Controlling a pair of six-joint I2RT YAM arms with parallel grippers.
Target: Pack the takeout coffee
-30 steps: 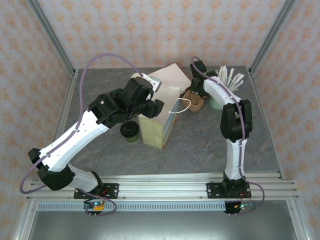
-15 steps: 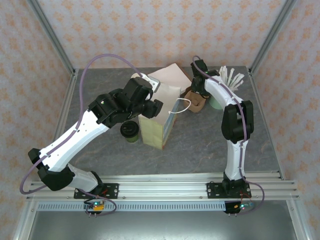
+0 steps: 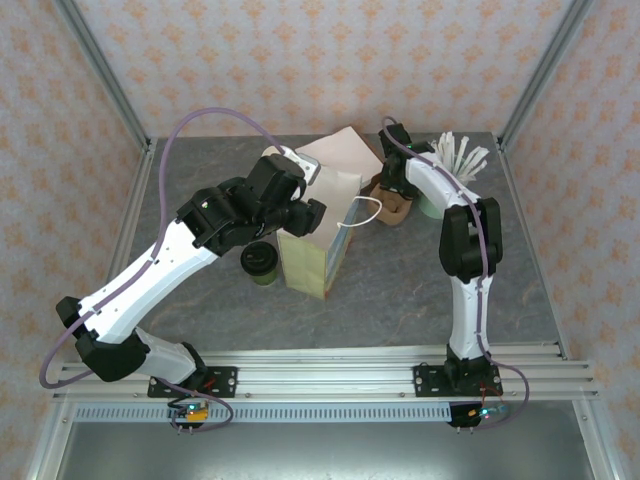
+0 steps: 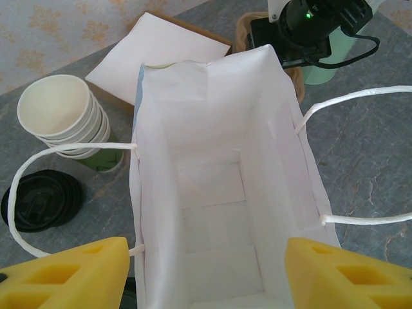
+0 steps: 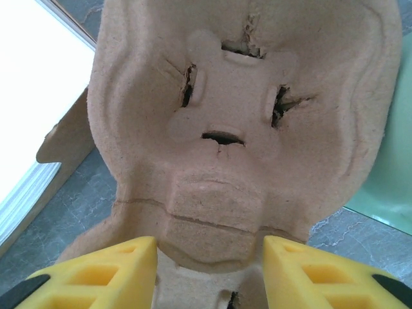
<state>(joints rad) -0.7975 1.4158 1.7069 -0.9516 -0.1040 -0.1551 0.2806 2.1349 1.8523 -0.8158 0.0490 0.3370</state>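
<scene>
Top external: takeout coffee wears round black lid.

**Lidded cup outside the bag**

The takeout coffee, a small cup showing green beneath its round black lid, stands upright on the table. It is just beside the paper bag, at about eight o'clock from it.

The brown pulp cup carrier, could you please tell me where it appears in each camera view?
Top external: cup carrier back centre-right, just right of the paper bag.
Left wrist: cup carrier at the top edge, behind the paper bag.
Right wrist: cup carrier across the middle.
Shared landmark: the green cup at its right.
</scene>
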